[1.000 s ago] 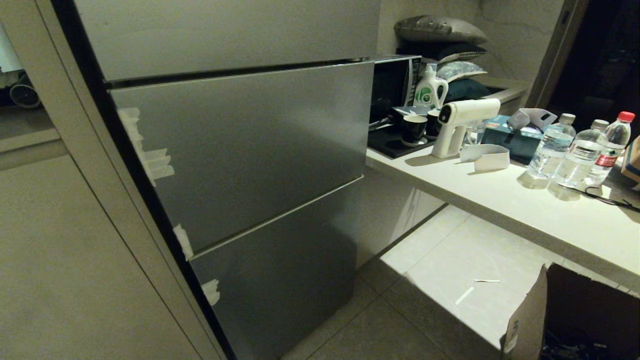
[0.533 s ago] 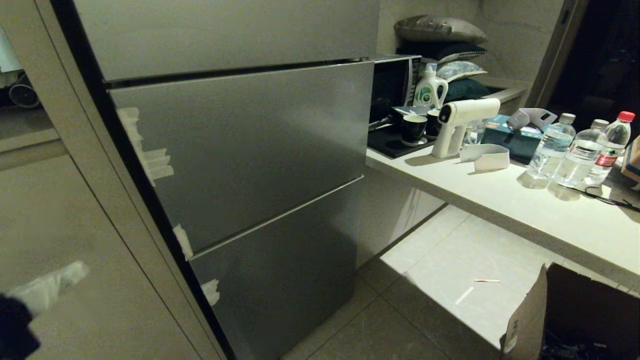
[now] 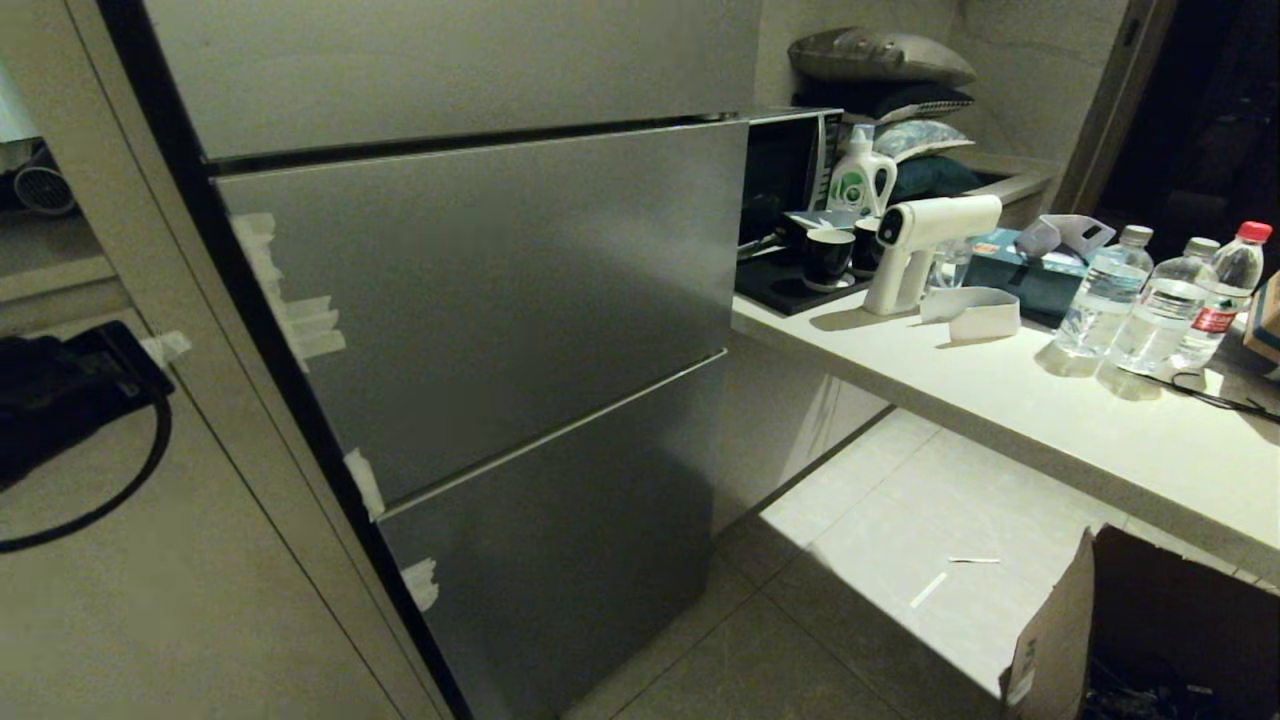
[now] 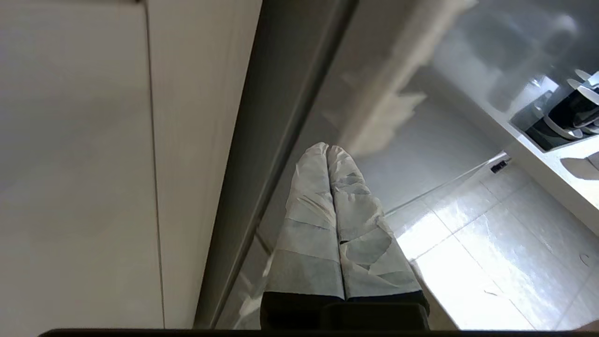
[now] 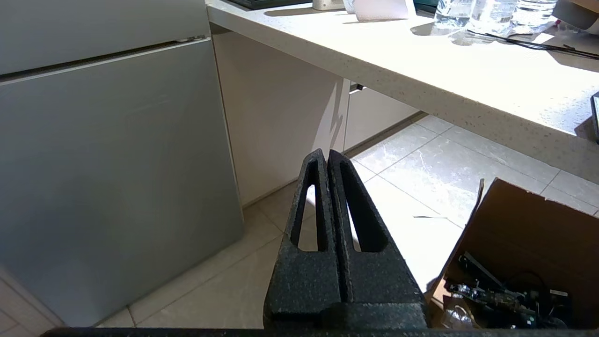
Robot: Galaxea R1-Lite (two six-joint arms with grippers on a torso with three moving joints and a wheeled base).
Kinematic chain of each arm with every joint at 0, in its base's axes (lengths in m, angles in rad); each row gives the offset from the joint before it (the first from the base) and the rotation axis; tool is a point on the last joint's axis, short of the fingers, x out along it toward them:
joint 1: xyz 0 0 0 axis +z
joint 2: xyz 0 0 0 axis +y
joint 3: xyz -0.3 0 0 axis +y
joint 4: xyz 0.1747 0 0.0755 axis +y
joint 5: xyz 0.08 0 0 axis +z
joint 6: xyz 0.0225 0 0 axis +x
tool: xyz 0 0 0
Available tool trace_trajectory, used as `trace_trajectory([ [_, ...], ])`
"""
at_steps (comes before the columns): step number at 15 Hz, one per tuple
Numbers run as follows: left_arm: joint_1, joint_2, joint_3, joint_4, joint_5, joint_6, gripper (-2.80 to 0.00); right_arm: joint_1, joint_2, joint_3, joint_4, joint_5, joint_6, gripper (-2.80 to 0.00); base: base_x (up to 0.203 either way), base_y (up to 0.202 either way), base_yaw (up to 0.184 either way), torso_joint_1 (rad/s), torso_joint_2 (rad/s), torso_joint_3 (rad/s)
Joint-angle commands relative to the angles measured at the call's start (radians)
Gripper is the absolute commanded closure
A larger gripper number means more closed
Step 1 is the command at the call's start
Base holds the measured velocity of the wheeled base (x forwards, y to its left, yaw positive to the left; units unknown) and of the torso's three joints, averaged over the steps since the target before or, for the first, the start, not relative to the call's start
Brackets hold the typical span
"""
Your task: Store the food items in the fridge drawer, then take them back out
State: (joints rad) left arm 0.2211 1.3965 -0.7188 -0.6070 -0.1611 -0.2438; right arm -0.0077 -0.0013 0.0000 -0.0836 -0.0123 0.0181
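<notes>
Facing closed fridge panels [image 3: 480, 290], your left gripper [image 4: 327, 152] hangs beside them, fingers pressed together, empty; right gripper [image 5: 326, 157] likewise closed, empty.

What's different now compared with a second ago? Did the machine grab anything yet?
The left arm has risen into the head view at its left edge; a second ago it was out of sight. Its left gripper, fingers wrapped in white tape, is shut and empty, beside the fridge's grey door panels. Nothing was grabbed. The panels stay closed, and the bottles on the counter have not moved. The right gripper stays shut above the floor.
</notes>
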Motion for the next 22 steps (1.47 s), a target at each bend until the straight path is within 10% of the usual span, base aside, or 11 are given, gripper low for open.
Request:
trace_trajectory([
  [1, 0.01, 0.063, -0.031, -0.004, -0.053, -0.006, 0.0, 0.0, 0.0, 0.031, -0.001, 0.0, 0.0, 0.0, 0.0, 0.0, 0.0, 0.0, 0.0, 0.0],
  [8, 0.01, 0.193, -0.156, -0.028, -0.118, -0.134, 0.0, 0.0, 0.0, 0.031, -0.001, 0.0, 0.002, 0.0, 0.0, 0.0, 0.0, 0.0, 0.0, 0.0],
  [22, -0.032, 0.29, -0.244, -0.073, -0.117, -0.183, 0.0, 0.0, 0.0, 0.031, -0.001, -0.001, 0.003, 0.0, 0.0, 0.0, 0.0, 0.0, 0.0, 0.0],
])
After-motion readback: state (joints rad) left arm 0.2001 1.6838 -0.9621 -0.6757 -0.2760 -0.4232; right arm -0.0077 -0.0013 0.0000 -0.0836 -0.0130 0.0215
